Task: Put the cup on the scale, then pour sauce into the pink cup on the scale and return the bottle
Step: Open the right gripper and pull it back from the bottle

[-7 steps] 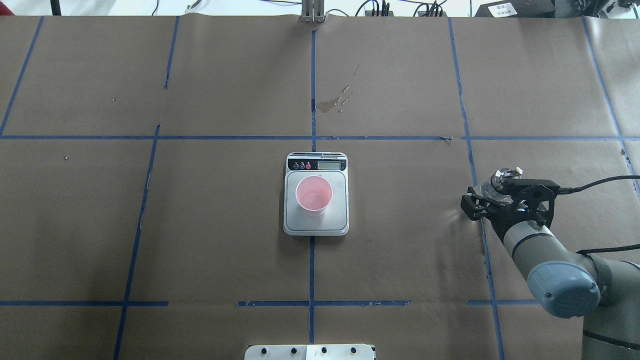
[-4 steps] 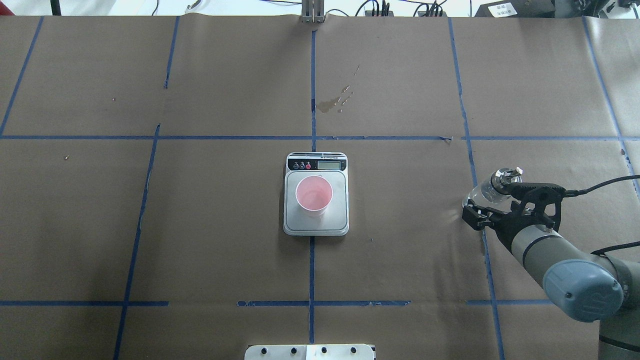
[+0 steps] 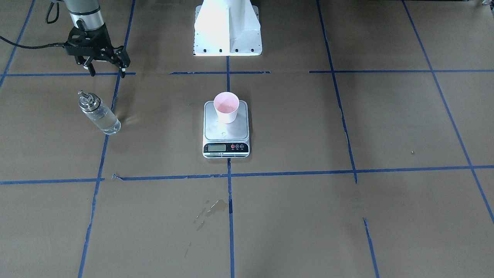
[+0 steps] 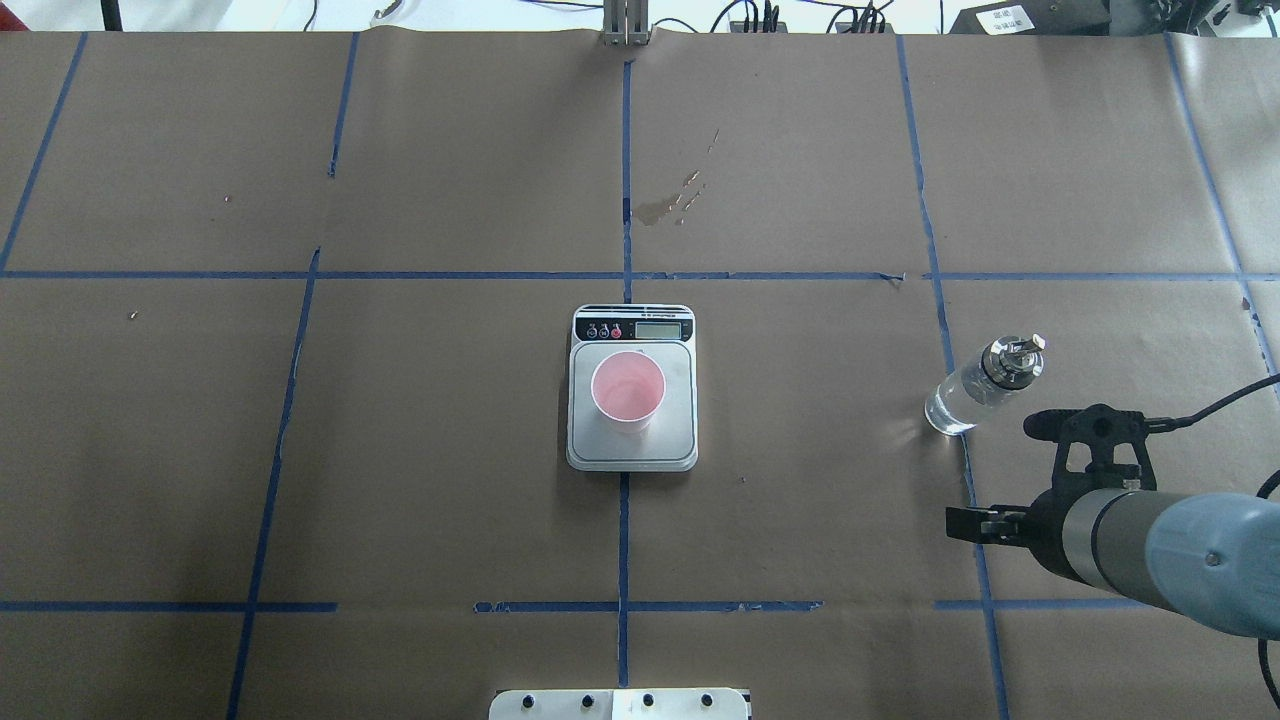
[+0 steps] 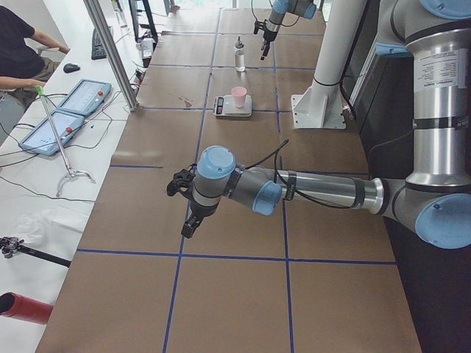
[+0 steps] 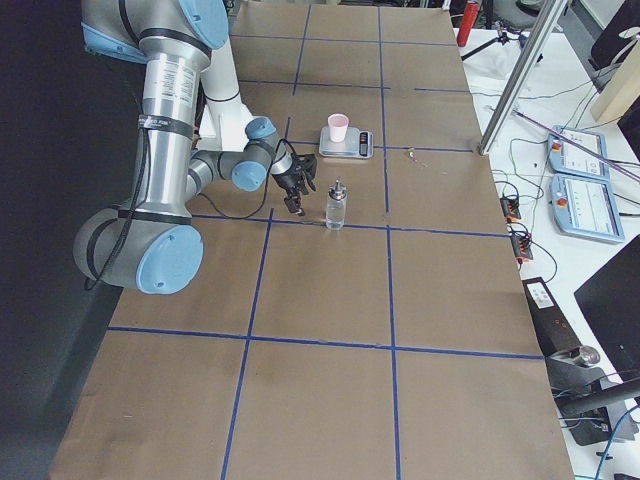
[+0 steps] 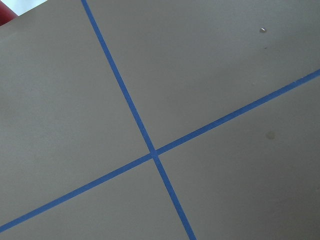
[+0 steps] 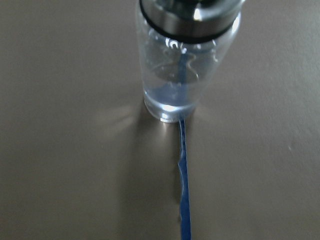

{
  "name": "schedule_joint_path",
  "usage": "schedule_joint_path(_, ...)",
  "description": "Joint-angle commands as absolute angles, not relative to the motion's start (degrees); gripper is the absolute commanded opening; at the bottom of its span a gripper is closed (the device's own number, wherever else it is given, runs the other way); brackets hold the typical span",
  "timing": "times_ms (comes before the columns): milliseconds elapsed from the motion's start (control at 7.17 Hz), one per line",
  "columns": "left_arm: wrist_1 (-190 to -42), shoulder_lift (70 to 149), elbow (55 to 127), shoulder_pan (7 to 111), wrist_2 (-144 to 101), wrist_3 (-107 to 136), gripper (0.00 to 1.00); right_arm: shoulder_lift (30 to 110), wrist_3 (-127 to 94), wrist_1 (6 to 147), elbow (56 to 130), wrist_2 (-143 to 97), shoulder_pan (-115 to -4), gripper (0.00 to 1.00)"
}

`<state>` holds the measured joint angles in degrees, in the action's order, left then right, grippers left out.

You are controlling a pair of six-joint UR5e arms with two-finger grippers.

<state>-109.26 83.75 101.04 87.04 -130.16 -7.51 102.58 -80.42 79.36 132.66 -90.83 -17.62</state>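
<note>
- Paper cup (image 4: 627, 390): upright on kitchen scale (image 4: 675, 440), at centre of desk (image 4: 450, 450).
- Glass bottle (image 4: 975, 390): upright, 3 o'clock from scale.
- Right gripper (image 4: 1000, 475): jaws wide, 5 o'clock from bottle, apart.
- Left gripper (image 5: 198, 220): jaws wide.

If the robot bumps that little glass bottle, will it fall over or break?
The bottle stands tall on a narrow base under a metal cap, so a bump would probably tip it. It looks like smooth glass, so likely slippery and breakable.
</note>
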Motion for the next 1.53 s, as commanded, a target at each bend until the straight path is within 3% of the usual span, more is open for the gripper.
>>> schedule_joint_path(0,-109.25,83.76,101.25,87.62,-130.08,-7.56,1.00,102.13,-80.33,88.32,140.86,-106.11,-24.65,1.00)
schedule_joint_path(279,-109.25,83.76,101.34,87.63,-130.08,-7.73,1.00,101.43,-75.54,88.95,142.91,-118.92,-38.85,1.00)
schedule_joint_path(558,-109.25,83.76,101.42,87.63,-130.17,-7.73,1.00,101.60,-56.00,89.12,138.99,-132.56,-57.30,1.00)
schedule_joint_path(976,-109.07,83.85,101.25,87.54,-130.17,-7.65,1.00,102.13,-19.12,89.12,122.67,-137.46,-77.72,1.00)
schedule_joint_path(1255,-109.07,83.76,100.38,87.54,-130.08,-7.65,1.00,101.78,6.66,89.03,108.09,-136.15,-86.19,1.00)
schedule_joint_path(1394,-109.16,83.59,99.59,87.54,-129.82,-7.65,1.00,101.43,8.59,88.69,105.15,-135.53,-87.35,1.00)
